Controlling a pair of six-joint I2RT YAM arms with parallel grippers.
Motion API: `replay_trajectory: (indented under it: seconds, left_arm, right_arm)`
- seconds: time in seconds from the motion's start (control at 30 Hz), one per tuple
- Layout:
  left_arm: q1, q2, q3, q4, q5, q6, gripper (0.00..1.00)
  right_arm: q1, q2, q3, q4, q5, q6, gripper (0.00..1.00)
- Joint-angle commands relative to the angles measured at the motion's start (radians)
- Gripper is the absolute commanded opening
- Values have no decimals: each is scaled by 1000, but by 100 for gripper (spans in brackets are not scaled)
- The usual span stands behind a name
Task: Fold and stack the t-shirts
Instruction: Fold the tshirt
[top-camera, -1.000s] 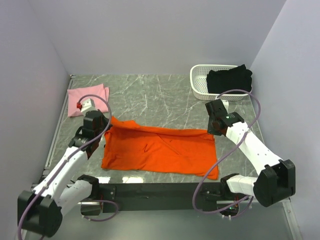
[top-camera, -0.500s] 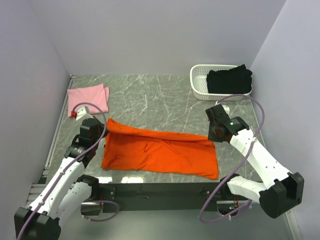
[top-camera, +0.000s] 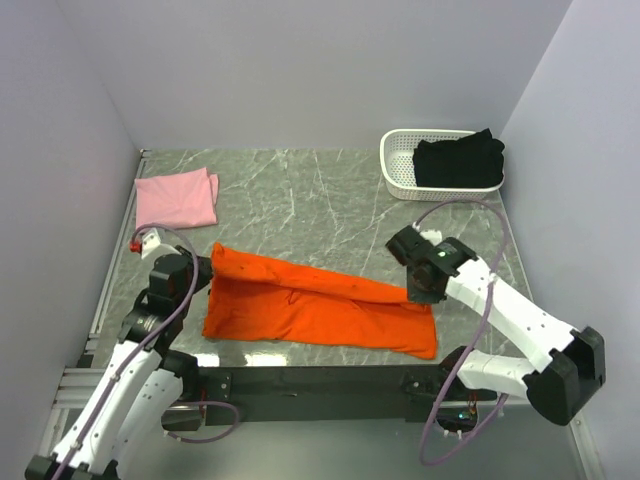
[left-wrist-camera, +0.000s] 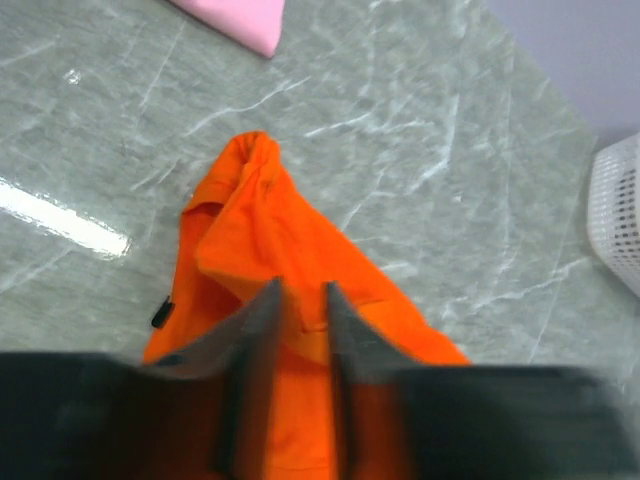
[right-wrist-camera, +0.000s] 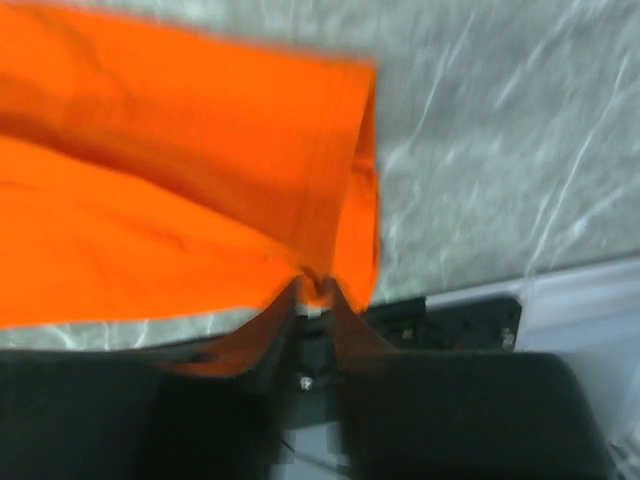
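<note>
The orange t-shirt (top-camera: 320, 312) lies across the near half of the table, its far edge drawn over toward me in a long slanting fold. My left gripper (top-camera: 208, 268) is at the fold's left end. Its jaws stand slightly apart with a band of orange cloth (left-wrist-camera: 270, 230) between them (left-wrist-camera: 300, 295). My right gripper (top-camera: 420, 292) is at the fold's right end, with a bit of the orange cloth (right-wrist-camera: 180, 180) between its slightly open tips (right-wrist-camera: 317, 285). The pink t-shirt (top-camera: 177, 197) lies folded at the far left. The black t-shirt (top-camera: 458, 160) sits in the basket.
A white slotted basket (top-camera: 395, 172) stands at the far right by the wall, and its edge shows in the left wrist view (left-wrist-camera: 620, 210). Walls close in the left, back and right sides. A black rail (top-camera: 310, 380) runs along the near edge.
Both grippers have come toward the near edge, pulling the orange shirt's far edge over its lower part. The left one hardly moved sideways. The fold now lies lower and wider.
</note>
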Motion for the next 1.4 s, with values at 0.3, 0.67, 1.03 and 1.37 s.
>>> replay_trajectory:
  seconds: [0.3, 0.67, 1.03, 1.37]
  left_arm:
    - [0, -142, 65, 19, 37, -34, 87]
    - [-151, 484, 82, 257, 246, 55, 88]
    - [-354, 711, 119, 355, 203, 13, 89]
    - [-363, 707, 138, 346, 211, 61, 91]
  right_arm:
    - [165, 9, 134, 23, 120, 110, 66]
    - [-165, 48, -61, 388, -55, -61, 66]
    - [-286, 138, -228, 496, -151, -23, 63]
    - [-331, 219, -281, 556, -170, 46, 59]
